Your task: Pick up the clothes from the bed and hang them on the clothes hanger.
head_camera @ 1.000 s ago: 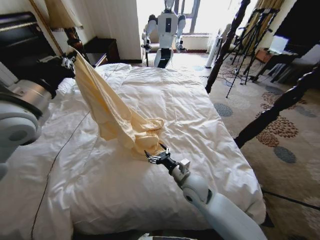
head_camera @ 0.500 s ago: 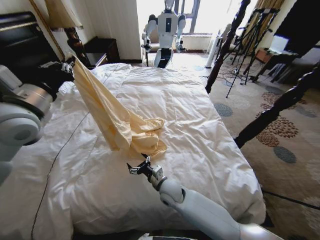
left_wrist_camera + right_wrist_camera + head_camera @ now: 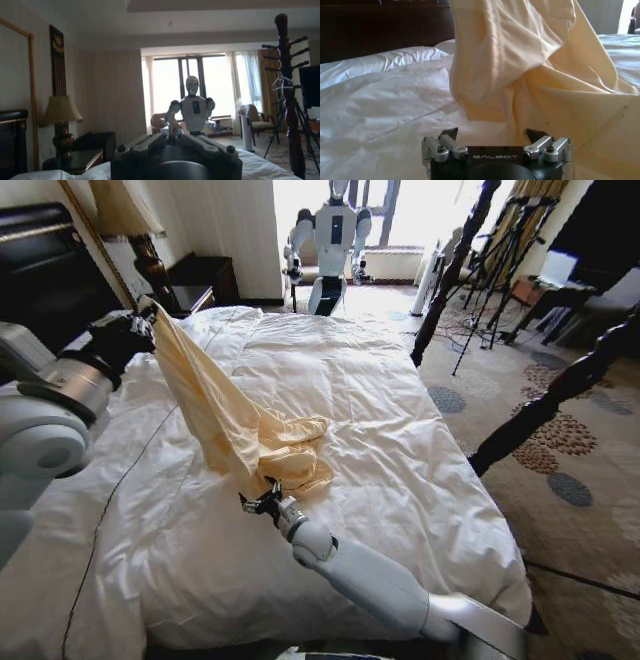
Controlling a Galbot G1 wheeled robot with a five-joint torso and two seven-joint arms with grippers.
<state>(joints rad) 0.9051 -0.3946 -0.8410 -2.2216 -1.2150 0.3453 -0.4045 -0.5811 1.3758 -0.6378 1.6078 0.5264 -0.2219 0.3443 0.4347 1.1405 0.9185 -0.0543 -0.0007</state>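
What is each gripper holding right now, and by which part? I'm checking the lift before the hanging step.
The left gripper holds the clothes by their top end, lifted off the bed. The right gripper is open just short of the lower folds, holding nothing.

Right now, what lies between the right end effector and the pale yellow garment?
Only bare white quilted duvet: in the right wrist view the open right end effector faces the pale yellow garment just ahead.
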